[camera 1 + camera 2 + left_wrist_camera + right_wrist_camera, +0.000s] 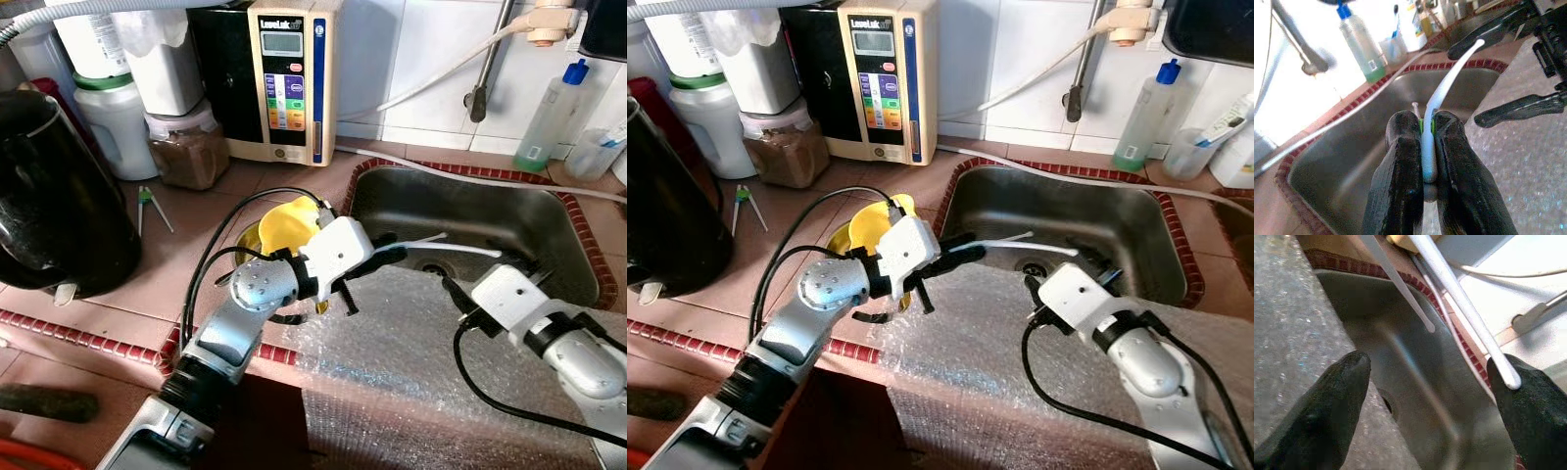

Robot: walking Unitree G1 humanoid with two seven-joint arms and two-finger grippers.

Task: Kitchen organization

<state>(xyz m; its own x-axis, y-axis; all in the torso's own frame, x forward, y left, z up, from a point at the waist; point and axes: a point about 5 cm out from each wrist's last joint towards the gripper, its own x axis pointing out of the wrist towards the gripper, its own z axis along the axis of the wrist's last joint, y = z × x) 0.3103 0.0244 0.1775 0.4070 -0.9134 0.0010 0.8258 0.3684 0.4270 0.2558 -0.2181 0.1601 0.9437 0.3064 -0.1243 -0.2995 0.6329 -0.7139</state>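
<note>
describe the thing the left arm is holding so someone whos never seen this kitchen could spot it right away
Start at the steel sink set in the red-tiled counter. At its near left corner the left gripper reaches out over the basin, jaws shut on a pair of training chopsticks. They are the slim white sticks jutting toward the right gripper, thinner and shorter than the hose lying along the sink's far rim.
</note>
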